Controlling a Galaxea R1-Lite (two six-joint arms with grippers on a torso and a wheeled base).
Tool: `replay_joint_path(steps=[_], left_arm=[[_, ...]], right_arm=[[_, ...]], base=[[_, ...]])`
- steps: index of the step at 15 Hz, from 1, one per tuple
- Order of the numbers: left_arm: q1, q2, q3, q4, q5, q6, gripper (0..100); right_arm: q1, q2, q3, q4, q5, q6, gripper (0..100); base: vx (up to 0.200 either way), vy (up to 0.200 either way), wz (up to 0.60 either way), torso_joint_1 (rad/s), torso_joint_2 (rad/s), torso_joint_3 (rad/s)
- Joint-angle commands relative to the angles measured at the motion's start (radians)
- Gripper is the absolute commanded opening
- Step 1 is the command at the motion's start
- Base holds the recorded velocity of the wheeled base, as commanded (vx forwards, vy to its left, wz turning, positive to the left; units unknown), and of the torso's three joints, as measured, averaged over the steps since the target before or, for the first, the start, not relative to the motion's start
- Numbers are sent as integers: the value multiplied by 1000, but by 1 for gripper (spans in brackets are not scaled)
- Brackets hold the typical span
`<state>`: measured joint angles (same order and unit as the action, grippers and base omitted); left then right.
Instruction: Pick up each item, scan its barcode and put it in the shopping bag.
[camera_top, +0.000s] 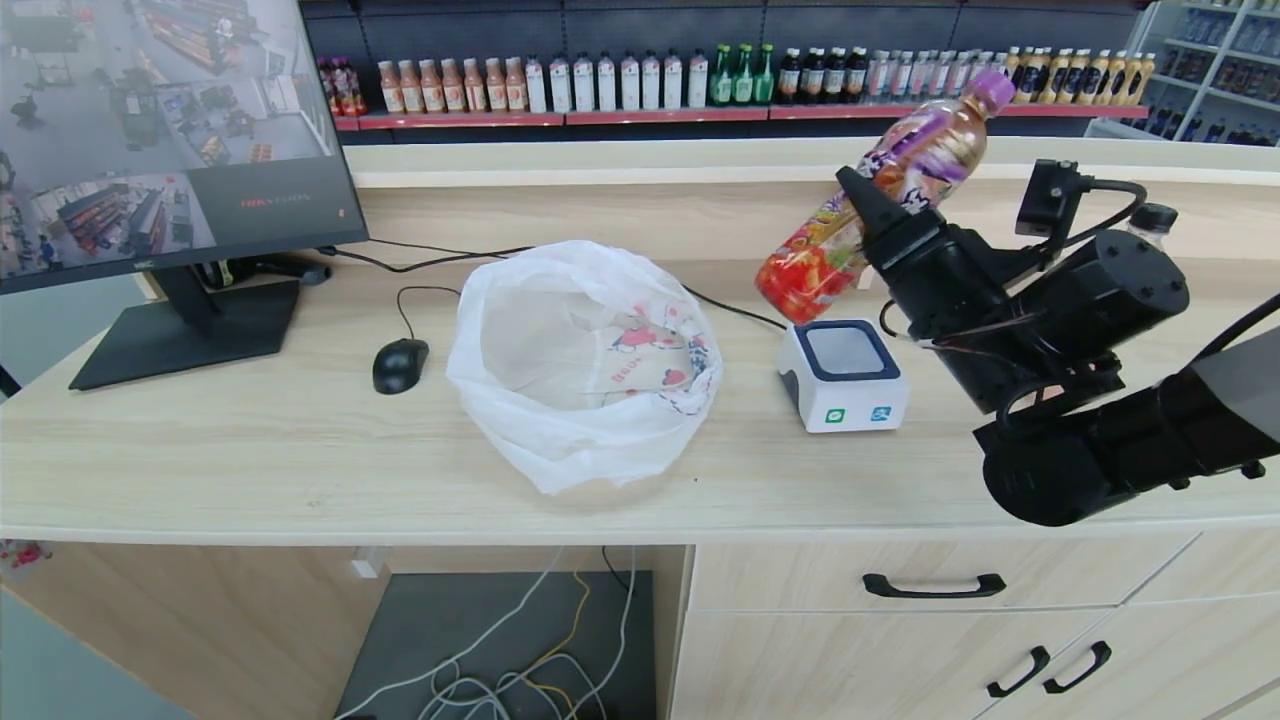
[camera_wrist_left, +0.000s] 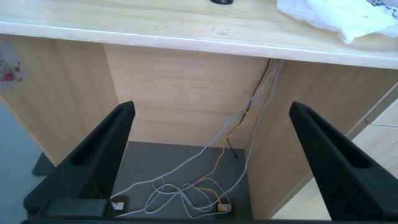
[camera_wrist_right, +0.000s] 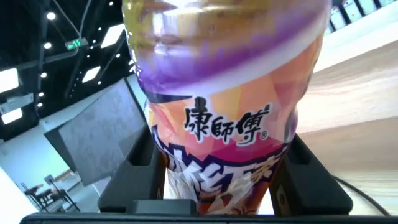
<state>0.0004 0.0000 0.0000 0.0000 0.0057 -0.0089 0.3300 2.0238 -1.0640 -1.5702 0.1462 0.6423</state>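
While the right tool (camera_top: 868, 215) is clenched on the bottle (camera_top: 925, 150), the bottle hangs tilted in the upper right of the head view. Its purple cap points toward the top right corner and its base is lowest. The base sits just above the far left corner of the scanner (camera_top: 843, 375) in the picture and does not touch it. In the right wrist view the bottle's label sits between the two black fingers (camera_wrist_right: 134, 180).

The shopping bag (camera_top: 585, 360) stands at frame centre with its mouth open upward. Its lower fold lies near the front edge of the table (camera_top: 200, 450). A band of table surface separates the bag from the scanner on its right. The mouse (camera_top: 400, 365) lies just beside the bag on its left. The monitor (camera_top: 150, 130) fills the upper left corner.

The left tool (camera_wrist_left: 211, 124) is released, its fingers spread wide on nothing. It is below the table's front edge, facing the recess where loose cables (camera_wrist_left: 186, 186) lie.
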Motion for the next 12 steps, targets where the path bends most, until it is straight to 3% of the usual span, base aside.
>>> replay_joint_path(steps=[1,7,12], left_arm=[[1,0,0,0,0,0,100],[1,0,0,0,0,0,100],[1,0,0,0,0,0,100]], right_arm=[[26,-28,22,-1,0,-46,0],[69,-108,233,-1,-33,-549,0],[96,-180,266,-1,-186,-741,0]], base=[[0,0,0,0,0,0],[0,0,0,0,0,0],[0,0,0,0,0,0]])
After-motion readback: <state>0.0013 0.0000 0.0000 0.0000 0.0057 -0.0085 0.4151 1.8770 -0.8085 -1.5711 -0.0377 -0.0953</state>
